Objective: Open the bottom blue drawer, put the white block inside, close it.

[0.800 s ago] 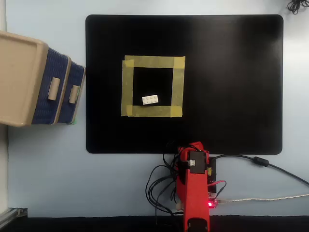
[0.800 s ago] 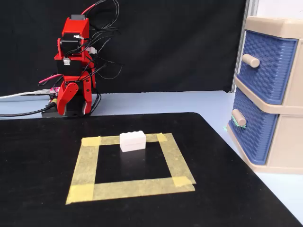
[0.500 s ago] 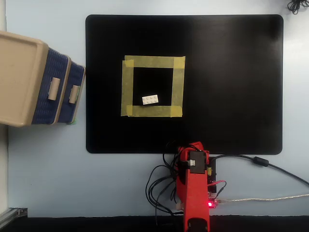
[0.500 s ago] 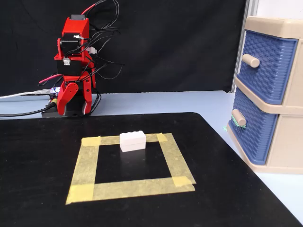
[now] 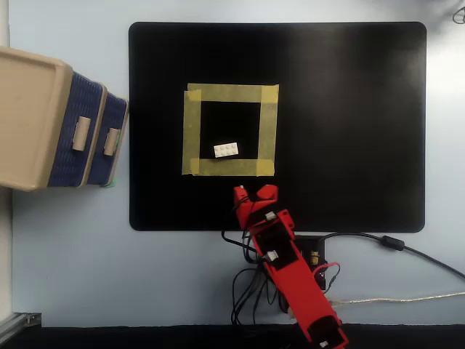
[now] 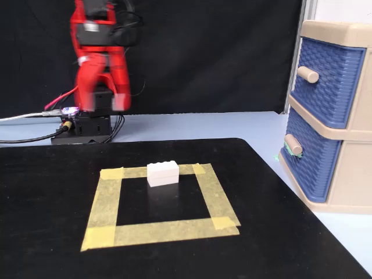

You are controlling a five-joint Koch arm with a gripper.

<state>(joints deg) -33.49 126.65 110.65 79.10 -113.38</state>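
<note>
Unfolded from its tucked rest pose since the earlier frames, the red arm now leans out over the near edge of the black mat, its claw raised and empty. Its tips look slightly parted in the overhead view, but the fixed view is motion-blurred, so I cannot tell whether it is released or clenched.

Just beyond the claw, the white block lies inside the yellow tape square, near that square's arm-side strip.

Well apart, at the left of the overhead view, the beige cabinet stands on the table with the bottom blue drawer closed.

Opening comes first, I judge: swing past the block without nudging it, approach the drawer's small beige handle squarely, grip it across its width, and pull straight out so the light cabinet does not slide.
</note>
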